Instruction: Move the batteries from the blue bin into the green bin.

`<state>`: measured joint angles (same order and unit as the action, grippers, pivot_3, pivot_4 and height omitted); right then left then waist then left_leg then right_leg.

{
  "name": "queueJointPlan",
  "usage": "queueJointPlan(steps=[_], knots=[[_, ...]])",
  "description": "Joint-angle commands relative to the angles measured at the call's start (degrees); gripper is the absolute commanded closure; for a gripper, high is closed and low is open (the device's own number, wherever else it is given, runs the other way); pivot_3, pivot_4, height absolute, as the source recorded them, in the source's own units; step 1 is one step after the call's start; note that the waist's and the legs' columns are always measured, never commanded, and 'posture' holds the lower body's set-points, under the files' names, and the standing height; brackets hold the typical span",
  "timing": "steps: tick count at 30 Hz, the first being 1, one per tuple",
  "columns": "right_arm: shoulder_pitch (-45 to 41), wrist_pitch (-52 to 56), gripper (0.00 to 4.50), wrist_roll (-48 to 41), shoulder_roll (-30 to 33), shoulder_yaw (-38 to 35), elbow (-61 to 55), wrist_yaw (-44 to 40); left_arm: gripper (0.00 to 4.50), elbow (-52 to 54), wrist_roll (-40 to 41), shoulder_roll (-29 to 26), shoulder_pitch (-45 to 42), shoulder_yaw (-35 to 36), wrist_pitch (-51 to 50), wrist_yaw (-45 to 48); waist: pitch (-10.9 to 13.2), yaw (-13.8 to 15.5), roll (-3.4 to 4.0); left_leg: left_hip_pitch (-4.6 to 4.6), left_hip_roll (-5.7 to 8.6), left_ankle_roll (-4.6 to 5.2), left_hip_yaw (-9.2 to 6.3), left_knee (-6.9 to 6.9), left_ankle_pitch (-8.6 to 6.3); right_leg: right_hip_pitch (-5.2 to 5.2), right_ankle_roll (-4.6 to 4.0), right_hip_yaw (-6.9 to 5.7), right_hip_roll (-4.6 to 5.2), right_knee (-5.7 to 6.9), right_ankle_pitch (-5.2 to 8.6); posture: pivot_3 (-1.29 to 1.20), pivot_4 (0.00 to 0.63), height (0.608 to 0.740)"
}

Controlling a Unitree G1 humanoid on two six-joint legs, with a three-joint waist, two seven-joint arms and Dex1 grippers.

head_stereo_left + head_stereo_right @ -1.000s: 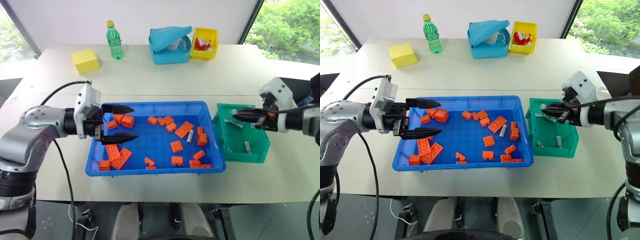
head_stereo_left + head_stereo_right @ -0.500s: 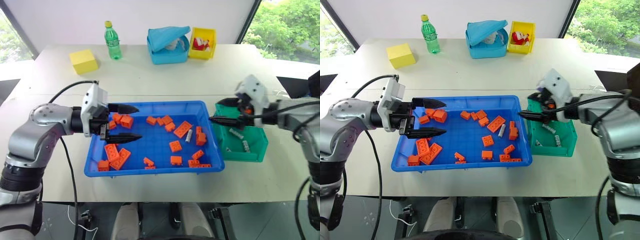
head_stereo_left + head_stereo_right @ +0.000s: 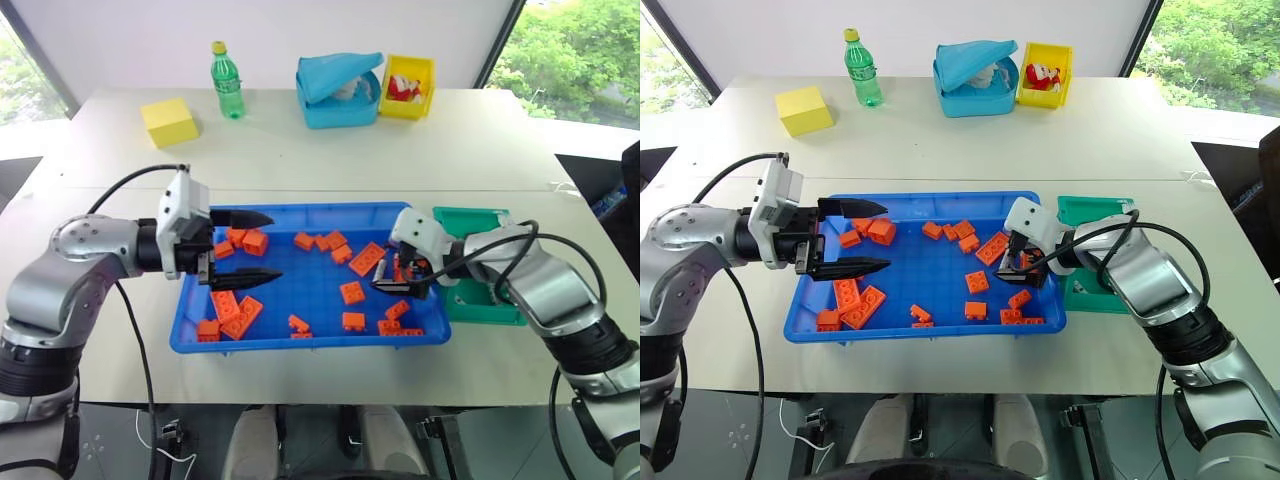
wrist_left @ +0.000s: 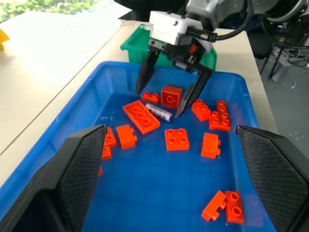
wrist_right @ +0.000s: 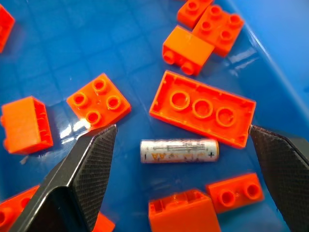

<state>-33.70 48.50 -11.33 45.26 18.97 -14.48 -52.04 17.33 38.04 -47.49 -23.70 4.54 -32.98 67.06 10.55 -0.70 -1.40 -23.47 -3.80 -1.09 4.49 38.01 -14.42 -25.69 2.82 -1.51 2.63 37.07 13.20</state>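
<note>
One battery (image 5: 179, 150), a small silver cylinder, lies flat on the floor of the blue bin (image 3: 300, 345) among orange bricks (image 3: 352, 292). It also shows in the left wrist view, battery (image 4: 159, 112). My right gripper (image 3: 388, 275) hangs low over the bin's right part, open, its fingers straddling the battery without touching it. My left gripper (image 3: 275, 245) hovers open and empty over the bin's left part, pointing right. The green bin (image 3: 475, 308) stands just right of the blue bin, its inside mostly hidden by my right arm.
At the back of the table stand a yellow block (image 3: 171, 122), a green bottle (image 3: 229, 80), a light-blue box (image 3: 340, 90) and a small yellow bin (image 3: 410, 87). A long orange brick (image 5: 203, 108) lies close beside the battery.
My right gripper swung left from over the green bin into the blue bin, dropped lower and opened wide around the battery. The left gripper stayed put.
</note>
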Motion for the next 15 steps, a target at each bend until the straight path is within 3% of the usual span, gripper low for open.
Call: queueJointPlan(steps=[1, 8, 15], knots=[[-0.5, 1.27, 0.03, 1.06, -0.96, 1.88, -0.83, 0.11, 0.0, 1.87, 0.99, -1.09, 0.08, 2.27, -0.14, -0.51, -0.05, 0.02, -0.09, 0.01, 0.0, 0.0, -0.01, 0.0, 0.0, 0.0, 0.0, -0.01, 0.0, 0.0, 0.0, 0.0, 0.15, 0.736], [-3.24, 0.69, 0.03, 4.83, -0.65, 6.46, -0.69, -1.93, 0.0, 1.38, 1.0, -0.91, -1.21, 1.98, -0.53, -0.86, -0.09, 0.04, -0.15, 0.09, 0.0, 0.0, -0.01, 0.0, 0.0, 0.09, -0.14, -0.02, 0.0, -0.01, 0.08, 0.0, 0.15, 0.736], [-13.59, 8.01, 0.03, 1.34, -2.03, 6.01, -2.82, -6.64, 0.0, -0.66, 0.02, -0.45, -2.7, 1.09, 0.7, 0.13, -0.04, -0.17, -0.1, 0.07, -0.01, 0.0, -0.01, 0.01, 0.0, 0.06, -0.13, -0.03, -0.01, 0.01, 0.07, 0.0, 0.15, 0.736]])
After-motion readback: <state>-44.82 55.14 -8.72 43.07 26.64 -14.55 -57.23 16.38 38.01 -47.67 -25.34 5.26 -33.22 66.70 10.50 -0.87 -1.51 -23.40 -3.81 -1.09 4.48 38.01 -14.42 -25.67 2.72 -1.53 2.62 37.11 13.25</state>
